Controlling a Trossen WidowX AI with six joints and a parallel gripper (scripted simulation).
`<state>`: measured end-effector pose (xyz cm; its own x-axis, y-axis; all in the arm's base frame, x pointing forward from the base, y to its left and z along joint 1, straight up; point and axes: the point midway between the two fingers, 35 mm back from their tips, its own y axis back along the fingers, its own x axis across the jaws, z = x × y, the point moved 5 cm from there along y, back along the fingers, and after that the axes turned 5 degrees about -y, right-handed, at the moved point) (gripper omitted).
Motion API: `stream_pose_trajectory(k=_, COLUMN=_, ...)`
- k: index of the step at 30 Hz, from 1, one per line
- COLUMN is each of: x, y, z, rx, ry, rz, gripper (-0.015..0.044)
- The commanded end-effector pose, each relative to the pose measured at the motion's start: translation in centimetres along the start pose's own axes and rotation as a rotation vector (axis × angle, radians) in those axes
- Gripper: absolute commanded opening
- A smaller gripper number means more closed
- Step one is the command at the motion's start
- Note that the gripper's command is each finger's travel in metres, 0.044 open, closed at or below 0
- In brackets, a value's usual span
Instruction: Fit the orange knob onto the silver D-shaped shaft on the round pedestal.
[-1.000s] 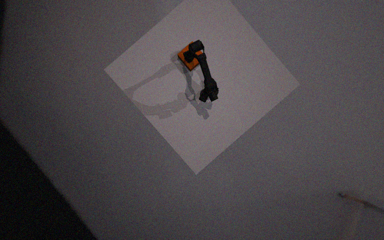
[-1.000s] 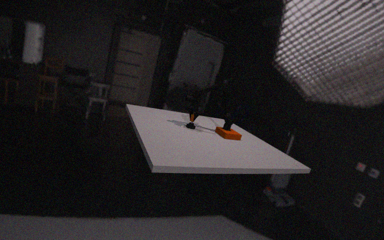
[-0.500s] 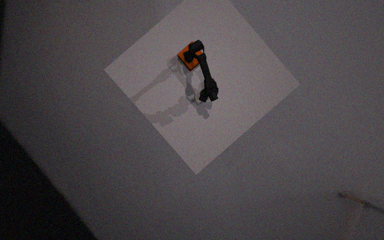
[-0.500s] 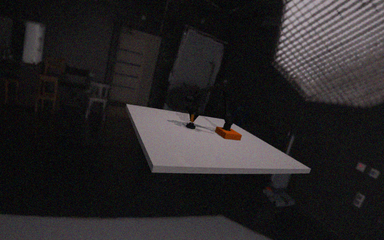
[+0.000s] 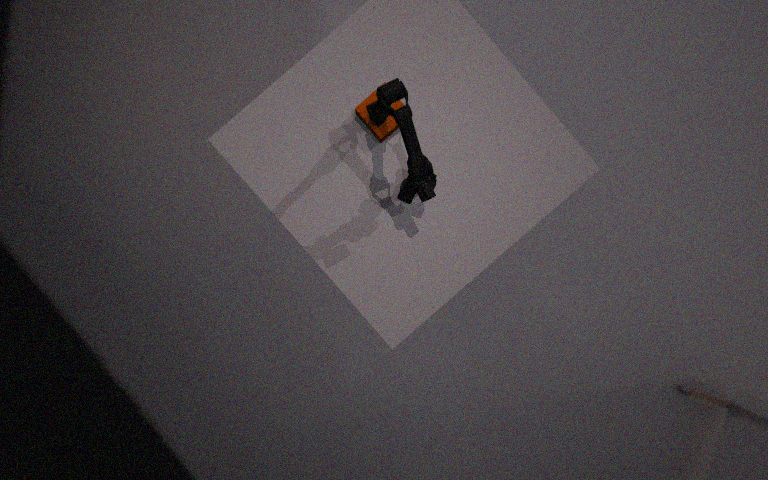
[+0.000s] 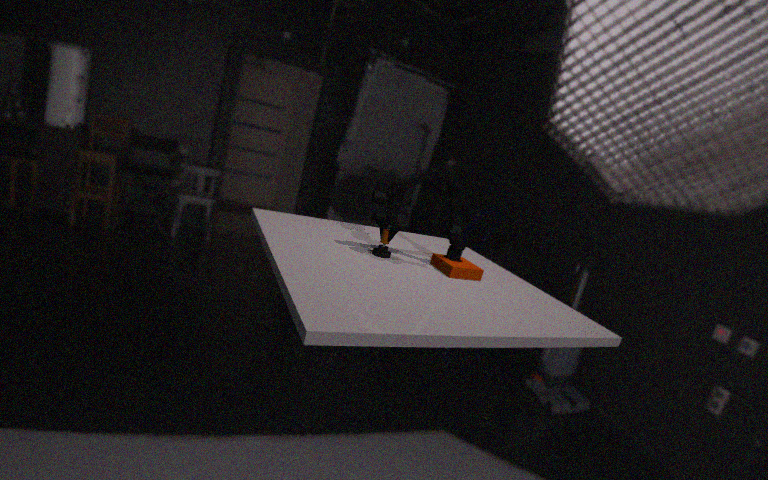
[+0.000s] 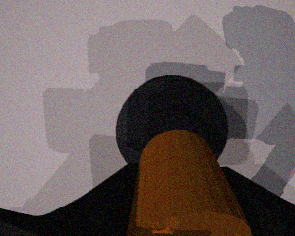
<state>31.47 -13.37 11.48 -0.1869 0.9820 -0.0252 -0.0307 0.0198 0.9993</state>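
my gripper (image 5: 417, 196) (image 6: 385, 233) (image 7: 178, 173) has its fingers clamped on the orange knob (image 6: 384, 236) (image 7: 184, 177). in the wrist view, the round pedestal (image 6: 381, 252) (image 7: 169, 103) shows at twelve o'clock from the knob, partly covered; i cannot tell if they touch.

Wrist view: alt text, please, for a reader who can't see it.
An orange knob, held between the dark gripper's fingers, partly covers a round black pedestal. Overlapping shadows spread across the pale tabletop.
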Motion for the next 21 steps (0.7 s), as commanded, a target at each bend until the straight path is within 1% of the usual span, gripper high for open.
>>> stream_pose_trajectory(k=1, x=-0.01, y=-0.06, z=-0.03, rx=0.001, ry=0.004, rz=-0.001, gripper=0.0)
stream_pose_trajectory(k=21, x=-0.22, y=0.44, z=0.35, rx=0.001, ry=0.029, rz=-0.002, gripper=0.0)
